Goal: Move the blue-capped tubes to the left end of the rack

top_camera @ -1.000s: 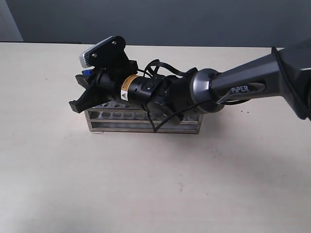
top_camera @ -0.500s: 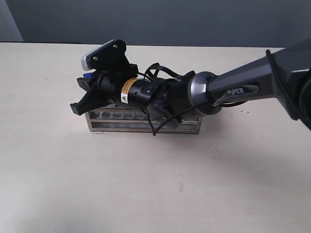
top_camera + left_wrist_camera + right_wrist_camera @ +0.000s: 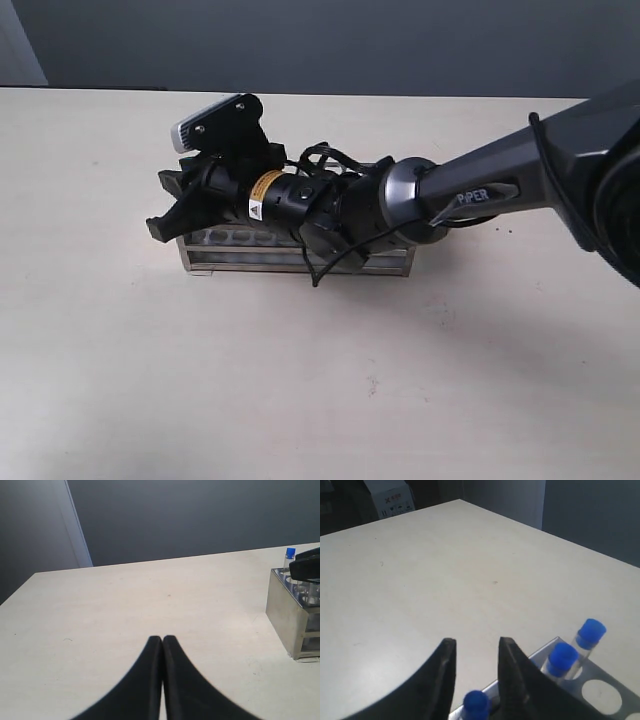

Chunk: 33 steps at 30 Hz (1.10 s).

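Observation:
The silver rack stands mid-table, and my right arm reaches across it to its left end. My right gripper is open there, its fingers on either side of one blue-capped tube that stands in a corner hole. They do not clamp the tube. Two more blue-capped tubes stand in neighbouring holes along the same edge of the rack. In the exterior view the right gripper hides the tubes. My left gripper is shut and empty, low over the table, away from the rack.
The left wrist view shows one blue cap at the rack's far corner, with a black finger of the right gripper beside it. Several empty holes run along the rack's front row. Bare table surrounds the rack.
My right gripper has sunk a little lower over the rack's left end. The blue cap that showed beside it earlier is now hidden in the exterior view.

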### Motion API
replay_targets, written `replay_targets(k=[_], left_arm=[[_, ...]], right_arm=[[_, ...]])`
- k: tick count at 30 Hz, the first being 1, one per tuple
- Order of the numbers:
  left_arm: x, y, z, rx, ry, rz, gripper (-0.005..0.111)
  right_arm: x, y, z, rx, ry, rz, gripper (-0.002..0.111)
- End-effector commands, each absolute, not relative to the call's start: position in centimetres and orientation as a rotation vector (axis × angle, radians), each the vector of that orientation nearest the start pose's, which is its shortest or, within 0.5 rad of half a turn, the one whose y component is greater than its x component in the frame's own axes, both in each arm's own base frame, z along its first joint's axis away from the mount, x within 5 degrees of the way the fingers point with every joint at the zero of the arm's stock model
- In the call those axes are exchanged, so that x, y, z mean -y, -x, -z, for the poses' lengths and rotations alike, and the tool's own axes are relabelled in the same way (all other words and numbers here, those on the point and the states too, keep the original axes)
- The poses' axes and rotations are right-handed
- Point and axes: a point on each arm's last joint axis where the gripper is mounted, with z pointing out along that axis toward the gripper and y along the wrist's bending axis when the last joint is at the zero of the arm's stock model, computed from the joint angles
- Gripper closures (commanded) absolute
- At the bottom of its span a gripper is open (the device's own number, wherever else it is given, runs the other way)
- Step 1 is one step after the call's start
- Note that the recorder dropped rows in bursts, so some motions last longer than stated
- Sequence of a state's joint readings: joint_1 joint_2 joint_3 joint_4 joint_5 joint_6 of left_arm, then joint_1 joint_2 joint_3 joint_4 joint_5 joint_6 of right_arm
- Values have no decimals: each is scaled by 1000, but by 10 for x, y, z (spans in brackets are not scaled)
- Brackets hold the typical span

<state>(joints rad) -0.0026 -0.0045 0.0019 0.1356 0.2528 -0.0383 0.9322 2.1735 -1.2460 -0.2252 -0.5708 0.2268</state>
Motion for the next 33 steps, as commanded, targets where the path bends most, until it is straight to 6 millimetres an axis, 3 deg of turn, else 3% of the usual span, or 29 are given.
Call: replay_targets(k=[1, 5, 8, 11, 16, 19, 22, 25, 28, 33], left_arm=[[-2, -55, -192, -1720, -62, -87, 106], [-2, -55, -192, -1720, -62, -87, 106], [-2, -55, -192, -1720, -62, -87, 106], [-2, -55, -192, -1720, -62, -87, 106], [-2, -55, -192, -1720, -62, -87, 106], [-2, -55, -192, -1720, -62, -87, 106], [-2, -55, -192, -1720, -62, -87, 106], [-2, -55, -192, -1720, -62, -87, 106], [-2, -55, -192, -1720, -62, -87, 106], [-2, -55, -192, -1720, -62, -87, 106]], right_arm=[[-375, -268, -161, -1675, 889, -772, 78], [-368, -266, -199, -1628, 905, -730, 85], [-354, -267, -233, -1607, 934, -644, 108], [-329, -275, -267, -1621, 889, -587, 109], [-254, -291, -316, -1681, 742, -453, 109], [-200, -287, -328, -1727, 654, -359, 109], [-147, -267, -340, -1724, 551, -285, 109], [-110, -239, -345, -1705, 471, -242, 109], [-88, -207, -349, -1708, 389, -256, 109], [-68, -170, -349, -1841, 358, -236, 109]])
